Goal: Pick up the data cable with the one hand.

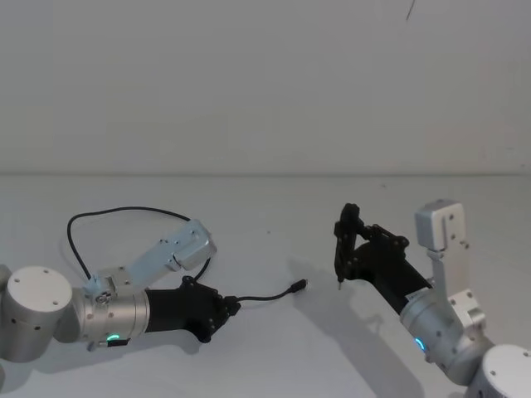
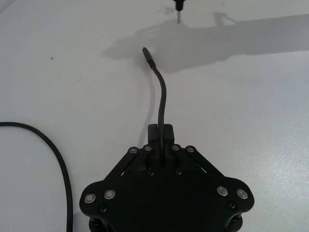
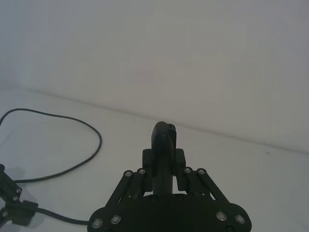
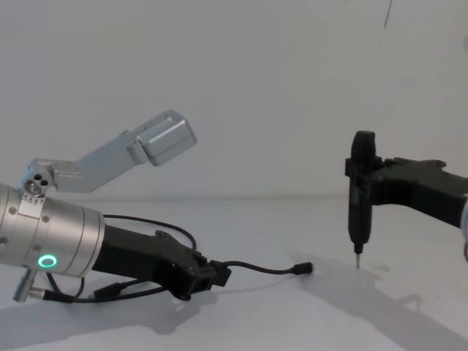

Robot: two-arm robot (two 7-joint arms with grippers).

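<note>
Data cable (image 1: 265, 297) clenched in left pincer (image 1: 235, 306) low over table (image 1: 249, 365), right pincer (image 1: 350, 245) grasping pin-tipped tool (image 4: 358, 219)

Head cam looks down and forward onto the bench (image 1: 274, 365), data cable (image 1: 265, 298) about mid-frame. Chest cam sits low, side-on to that same cable. Left wrist cam hugs the left gripper (image 2: 161, 131), right above the cable. Right wrist cam peeks past the right gripper (image 3: 163, 162) and its black tool (image 3: 163, 135), cable loop farther off.
</note>
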